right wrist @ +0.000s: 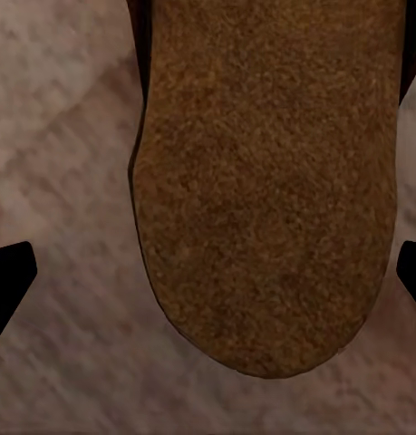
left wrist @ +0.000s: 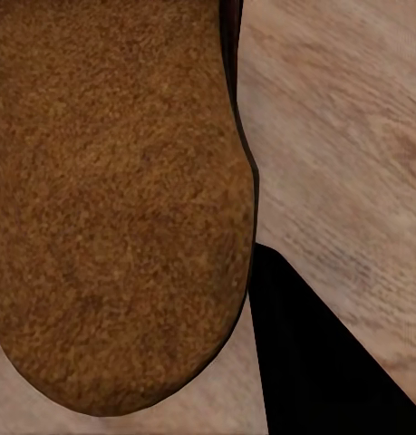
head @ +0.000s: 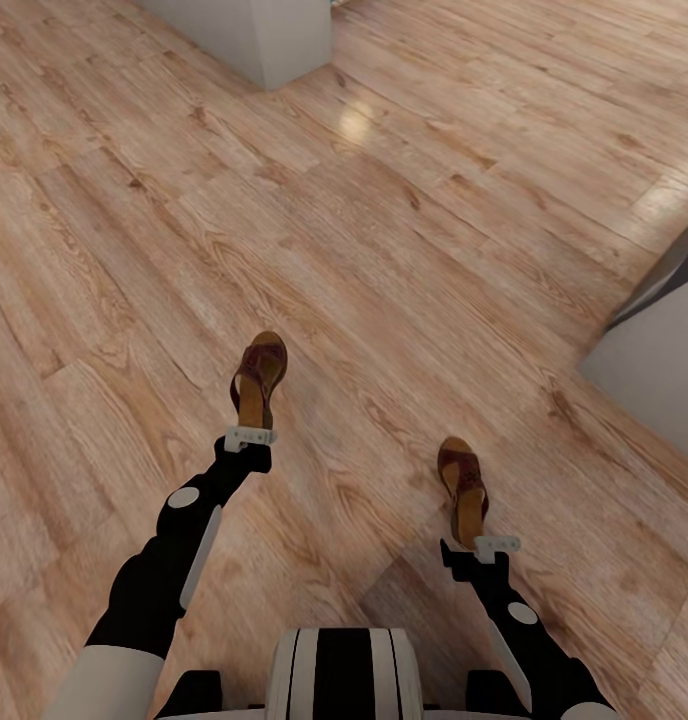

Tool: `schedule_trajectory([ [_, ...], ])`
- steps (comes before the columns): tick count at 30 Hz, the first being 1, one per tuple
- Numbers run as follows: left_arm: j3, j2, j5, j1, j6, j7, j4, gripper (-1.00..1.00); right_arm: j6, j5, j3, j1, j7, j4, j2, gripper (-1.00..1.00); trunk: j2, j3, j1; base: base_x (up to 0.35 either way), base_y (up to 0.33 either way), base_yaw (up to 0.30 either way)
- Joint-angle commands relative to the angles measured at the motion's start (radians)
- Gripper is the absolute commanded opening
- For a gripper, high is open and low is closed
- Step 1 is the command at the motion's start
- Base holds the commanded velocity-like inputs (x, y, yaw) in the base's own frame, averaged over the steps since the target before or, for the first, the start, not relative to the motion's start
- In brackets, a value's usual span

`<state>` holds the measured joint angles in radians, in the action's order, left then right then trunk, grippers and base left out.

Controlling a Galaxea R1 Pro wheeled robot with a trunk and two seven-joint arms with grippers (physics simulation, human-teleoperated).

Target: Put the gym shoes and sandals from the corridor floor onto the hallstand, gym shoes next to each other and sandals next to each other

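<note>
I have a brown sandal at each arm — the left gripper (head: pixel 249 438) clamps one sandal (head: pixel 258 379) by its heel, the right gripper (head: pixel 496 545) is open around the other sandal's heel. The right one still rests on the corridor floor (head: pixel 404 230) — grey unit (head: pixel 654 375) at right.

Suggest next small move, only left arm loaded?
Probably close the right gripper on its sandal's heel. Only the left gripper holds a sandal by its heel above the floor, and no shelf is visible ahead.
</note>
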<state>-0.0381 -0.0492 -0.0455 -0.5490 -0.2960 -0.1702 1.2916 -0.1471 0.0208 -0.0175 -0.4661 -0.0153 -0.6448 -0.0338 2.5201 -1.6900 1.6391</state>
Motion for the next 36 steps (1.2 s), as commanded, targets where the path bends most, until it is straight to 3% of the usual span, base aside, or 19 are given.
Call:
schedule_trajectory([
  [1,0.001,0.0,-0.008,0.0,-0.005,-0.006,0.002,-1.0,-0.003,0.002,-0.001,0.0,-0.002,0.001,0.0,1.0,0.0,0.0,0.0,0.046,0.0,0.0],
  [5,0.001,0.0,-0.008,0.0,-0.005,-0.007,0.002,-1.0,-0.003,0.002,-0.001,0.0,-0.002,0.001,0.0,1.0,0.0,0.0,0.0,0.018,0.0,0.0],
  [6,0.001,0.0,-0.008,0.001,-0.005,-0.007,0.002,-1.0,-0.003,0.002,-0.001,0.0,-0.001,0.001,0.0,-1.0,0.0,0.0,0.0,0.006,0.0,0.0],
  [26,0.003,0.002,-0.011,0.002,-0.005,-0.003,0.003,-1.0,-0.003,0.002,-0.001,0.0,0.0,0.001,0.0,-1.0,0.0,0.0,0.0,0.0,0.0,0.0],
  [36,0.013,0.008,-0.014,0.043,-0.004,0.023,0.004,-1.0,-0.003,0.002,-0.001,0.0,-0.001,0.001,0.0,-1.0,0.0,0.0,0.0,0.0,0.0,0.0],
])
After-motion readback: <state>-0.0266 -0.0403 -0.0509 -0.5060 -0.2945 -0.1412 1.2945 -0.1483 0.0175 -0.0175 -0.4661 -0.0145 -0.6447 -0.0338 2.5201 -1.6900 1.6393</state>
